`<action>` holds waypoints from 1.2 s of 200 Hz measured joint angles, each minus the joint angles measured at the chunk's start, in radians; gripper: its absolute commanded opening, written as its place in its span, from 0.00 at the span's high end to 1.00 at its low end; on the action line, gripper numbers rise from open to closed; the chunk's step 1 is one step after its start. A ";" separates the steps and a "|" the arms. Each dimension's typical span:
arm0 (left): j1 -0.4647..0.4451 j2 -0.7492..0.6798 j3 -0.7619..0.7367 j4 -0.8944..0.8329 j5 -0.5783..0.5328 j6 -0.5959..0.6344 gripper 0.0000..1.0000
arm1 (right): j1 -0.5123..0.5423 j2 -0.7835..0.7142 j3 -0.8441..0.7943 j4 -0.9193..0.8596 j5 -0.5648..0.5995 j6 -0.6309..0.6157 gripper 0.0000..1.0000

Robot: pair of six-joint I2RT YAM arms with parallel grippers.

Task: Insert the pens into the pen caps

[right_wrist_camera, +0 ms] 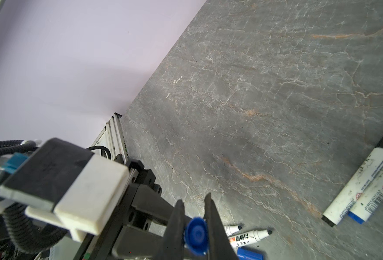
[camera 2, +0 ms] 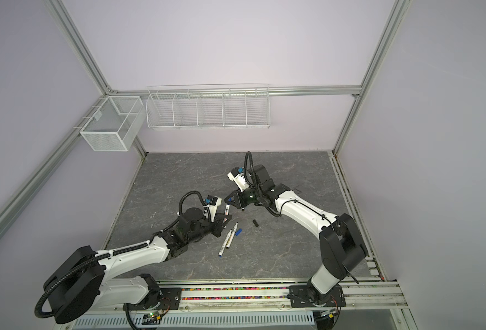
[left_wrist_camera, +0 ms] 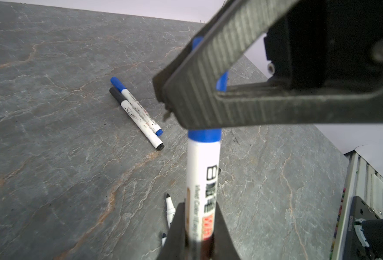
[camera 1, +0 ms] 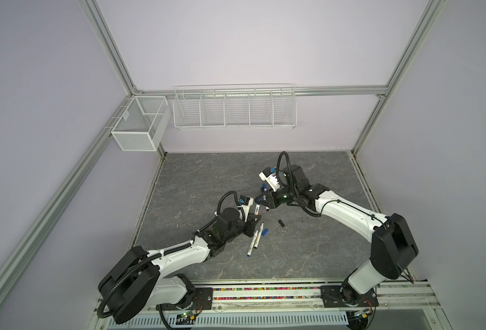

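Left wrist view: left gripper [left_wrist_camera: 199, 225] clenched on white pen [left_wrist_camera: 202, 171], held off table [left_wrist_camera: 50, 157]. Right gripper [right_wrist_camera: 194, 211] clamped on blue cap [right_wrist_camera: 196, 236]. Pen's end met by cap, joint partly hidden by finger. Capped pens [left_wrist_camera: 138, 114] laid touching, beyond. Uncapped pens [camera 1: 253, 242], loose blue cap [camera 1: 265, 233], black cap [camera 1: 281, 223] noted on table in a top view.

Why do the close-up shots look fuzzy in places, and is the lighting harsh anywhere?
Left wrist view: the right gripper, close to the lens, is blurred; the capped pens on the table are sharp. Right wrist view: the blue cap is soft, the table crisp. In both top views: even light, frame posts splaying outward.
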 measured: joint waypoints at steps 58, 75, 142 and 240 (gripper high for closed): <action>-0.077 0.000 0.000 -0.013 -0.066 0.014 1.00 | -0.040 -0.041 -0.043 -0.034 -0.070 0.015 0.89; -0.105 0.005 0.000 0.018 -0.091 -0.003 1.00 | -0.050 -0.061 -0.044 -0.056 -0.082 0.016 0.86; -0.143 0.125 0.029 0.300 -0.173 -0.086 1.00 | -0.048 -0.106 -0.044 -0.138 -0.019 0.029 0.61; -0.152 0.135 0.031 0.431 -0.205 -0.105 1.00 | -0.041 -0.195 -0.049 -0.107 0.047 0.057 0.67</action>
